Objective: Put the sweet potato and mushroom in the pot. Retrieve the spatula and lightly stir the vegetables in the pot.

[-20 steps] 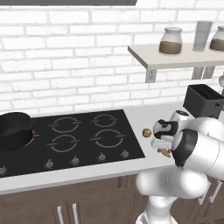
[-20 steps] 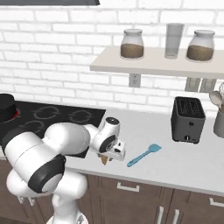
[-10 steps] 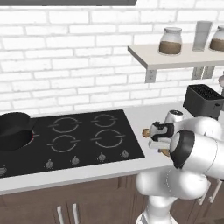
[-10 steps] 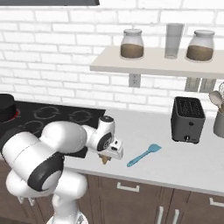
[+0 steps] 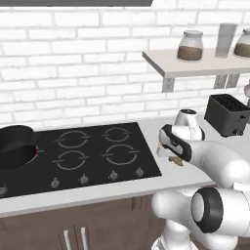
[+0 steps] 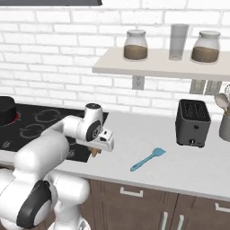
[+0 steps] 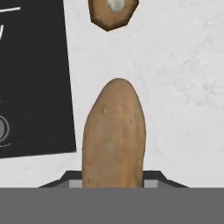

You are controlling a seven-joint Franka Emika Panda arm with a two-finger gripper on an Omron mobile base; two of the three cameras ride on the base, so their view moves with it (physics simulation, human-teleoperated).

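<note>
My gripper hangs low over the counter just right of the cooktop, shut on the sweet potato, an orange-tan lump that pokes out under the hand. In the hand view the mushroom, brown with a pale centre, lies on the counter beyond the potato's tip. The black pot stands on the cooktop's far left burner, well away from the hand, and its edge shows in the right base view. The pale teal spatula lies flat on the counter to the right of the gripper.
The black cooktop has knobs along its front edge. A black toaster stands at the back right of the counter, with a utensil holder beside it. Above, a wall shelf carries jars and a glass.
The jaws have closed on the sweet potato. The hand has shifted slightly left toward the cooktop's edge.
</note>
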